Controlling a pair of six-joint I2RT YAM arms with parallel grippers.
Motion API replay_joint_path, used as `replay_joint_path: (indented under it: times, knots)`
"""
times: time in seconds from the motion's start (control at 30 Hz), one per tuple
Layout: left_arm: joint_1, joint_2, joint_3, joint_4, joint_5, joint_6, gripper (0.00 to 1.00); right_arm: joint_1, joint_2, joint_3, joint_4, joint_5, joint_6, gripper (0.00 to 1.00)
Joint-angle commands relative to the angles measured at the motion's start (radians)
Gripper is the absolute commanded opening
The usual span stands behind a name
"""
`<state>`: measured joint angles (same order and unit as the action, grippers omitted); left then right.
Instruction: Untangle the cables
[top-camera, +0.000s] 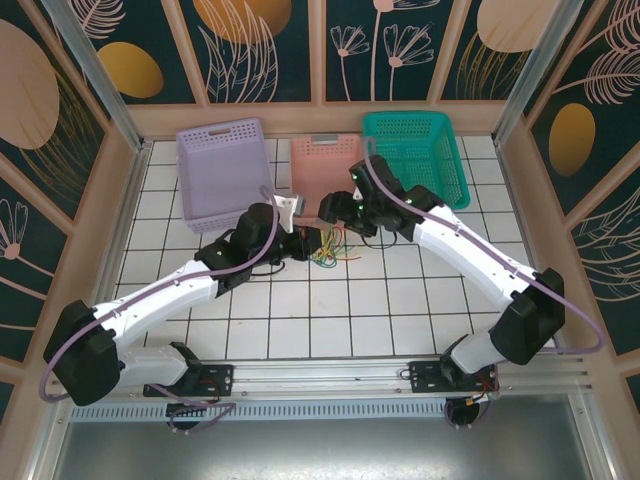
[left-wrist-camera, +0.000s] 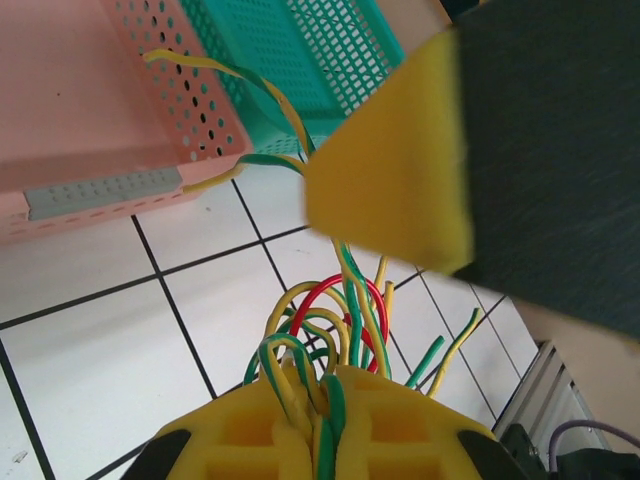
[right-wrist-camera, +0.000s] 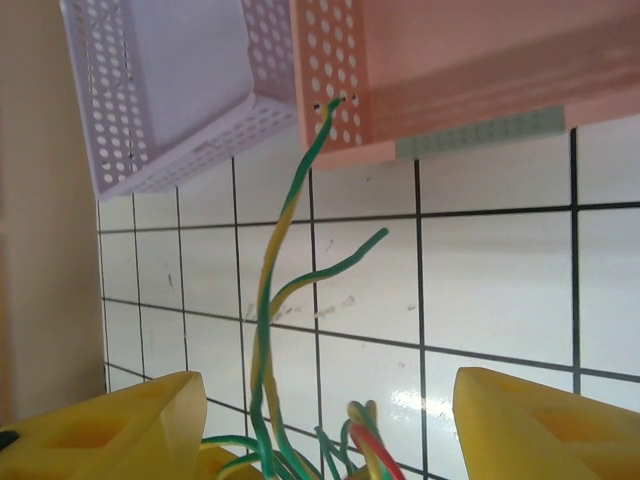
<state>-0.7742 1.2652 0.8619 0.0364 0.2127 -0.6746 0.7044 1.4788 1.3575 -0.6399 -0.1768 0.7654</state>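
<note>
The cables (top-camera: 328, 250) are a tangled bunch of yellow, green, green-and-yellow striped and red wires held up above the white tiles in front of the pink basket (top-camera: 326, 165). My left gripper (left-wrist-camera: 325, 400) is shut on a few striped strands of the bunch (left-wrist-camera: 340, 320), and it sits at the bunch's left side (top-camera: 296, 243). My right gripper (top-camera: 338, 212) hovers just above the tangle, open. In the right wrist view its yellow fingers (right-wrist-camera: 130, 430) stand wide apart, with two striped cable ends (right-wrist-camera: 265, 320) rising between them, touching neither. One right finger pad (left-wrist-camera: 390, 190) hangs over the wires.
Three perforated baskets line the back: lilac (top-camera: 225, 170), pink (right-wrist-camera: 450, 70) and teal (top-camera: 415, 150). One cable end reaches the pink basket's front wall (left-wrist-camera: 190, 110). Wooden walls close in the sides. Both arms cross the middle of the tiled table (top-camera: 350, 310).
</note>
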Motion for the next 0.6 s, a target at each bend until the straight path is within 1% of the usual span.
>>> replay_joint_path:
  times: [0.0,0.07,0.1,0.2,0.27,0.33,0.37,0.47,0.57]
  knots:
    - [-0.005,0.008,0.041,0.013,0.031,0.043,0.0,0.016,0.031,0.027,0.004,-0.049,0.025,0.66]
    - [-0.005,0.011,0.045,0.008,0.018,0.037,0.0,0.028,0.046,0.021,0.014,-0.051,0.032,0.62]
    - [-0.004,0.012,0.048,0.004,0.006,0.034,0.0,0.033,0.053,0.019,0.01,-0.046,0.035,0.56]
    - [-0.005,0.007,0.065,-0.026,-0.067,0.015,0.0,0.034,0.043,-0.017,-0.002,-0.013,0.048,0.36]
    - [-0.004,-0.005,0.072,-0.03,-0.111,-0.008,0.0,0.022,0.007,-0.06,0.008,0.013,0.052,0.25]
    - [-0.005,-0.02,0.076,-0.037,-0.158,-0.039,0.0,-0.007,-0.039,-0.113,0.036,0.01,0.061,0.09]
    - [-0.002,-0.029,0.079,-0.045,-0.19,-0.059,0.0,-0.021,-0.064,-0.139,0.049,0.012,0.069,0.0]
    - [0.01,-0.058,0.084,-0.073,-0.284,-0.147,0.0,-0.051,-0.148,-0.206,0.089,0.023,0.088,0.0]
    - [0.055,-0.102,0.05,-0.045,-0.325,-0.279,0.0,-0.073,-0.228,-0.292,0.141,0.009,0.127,0.0]
